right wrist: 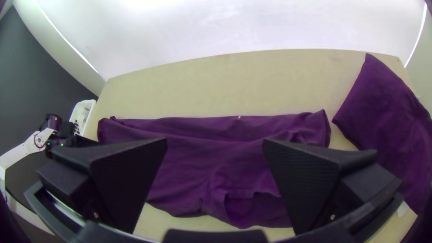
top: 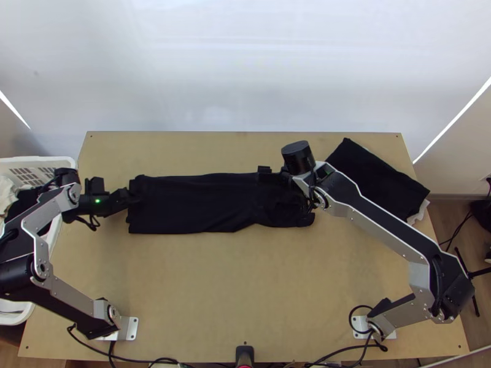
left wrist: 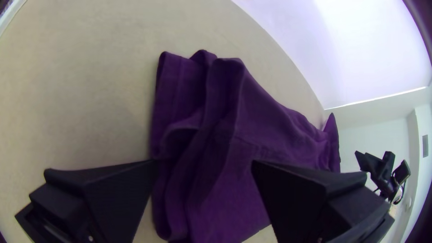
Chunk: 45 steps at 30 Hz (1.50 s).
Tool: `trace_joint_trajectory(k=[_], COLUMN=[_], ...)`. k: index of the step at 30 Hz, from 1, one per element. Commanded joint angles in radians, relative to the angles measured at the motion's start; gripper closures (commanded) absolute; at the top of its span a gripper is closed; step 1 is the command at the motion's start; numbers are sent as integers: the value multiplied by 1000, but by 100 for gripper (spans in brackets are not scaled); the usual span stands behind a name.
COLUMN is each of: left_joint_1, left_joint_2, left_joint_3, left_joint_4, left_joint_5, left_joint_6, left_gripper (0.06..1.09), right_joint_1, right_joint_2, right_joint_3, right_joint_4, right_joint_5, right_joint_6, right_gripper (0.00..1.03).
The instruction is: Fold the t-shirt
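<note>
Left gripper (top: 129, 195), right gripper (top: 286, 187), open at t-shirt (top: 190, 205)

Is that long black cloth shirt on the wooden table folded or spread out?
Partly folded: the black cloth t-shirt lies in a long, narrow strip, with layers overlapping at one end.

White basket (top: 38, 161), light wooden table (top: 245, 288).

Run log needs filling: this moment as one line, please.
t-shirt: long strip on table | left gripper: open, at one end | right gripper: open, near the other
</note>
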Motion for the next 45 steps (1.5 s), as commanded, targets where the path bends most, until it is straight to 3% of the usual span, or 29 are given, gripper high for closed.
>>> trace_joint_trajectory(k=[1,13,30,31,32,34,35,40,45], left_joint_1=[-32,51,-96,-98,-98,-90,-87,-55,101], left_joint_2=[21,35,67,70,71,65,55,44,27], left_joint_3=[0,87,54,50,49,44,35,17,60], left_joint_4=[37,-9,-22,-22,-22,3,43,57,1], left_joint_5=[-19,-36,-34,-34,-36,-45,-66,-91,-91], left_joint_6=[-11,38,-4,-2,-4,-22,-34,-27,27], left_gripper=[10,10,11,18,33,85,106,105,105], right_joint_1=[0,-6,-15,-15,-15,-17,-17,-20,-27], right_joint_2=[1,9,13,10,7,0,-2,-13,-30], right_joint_3=[1,-4,4,4,4,2,2,4,-1], right_joint_4=[-1,7,8,7,5,-1,-1,-4,-6], right_joint_5=[1,1,0,0,0,0,0,0,0], right_joint_6=[1,1,1,1,1,1,1,1,1], right_gripper=[5,5,5,5,5,6,9,10,10])
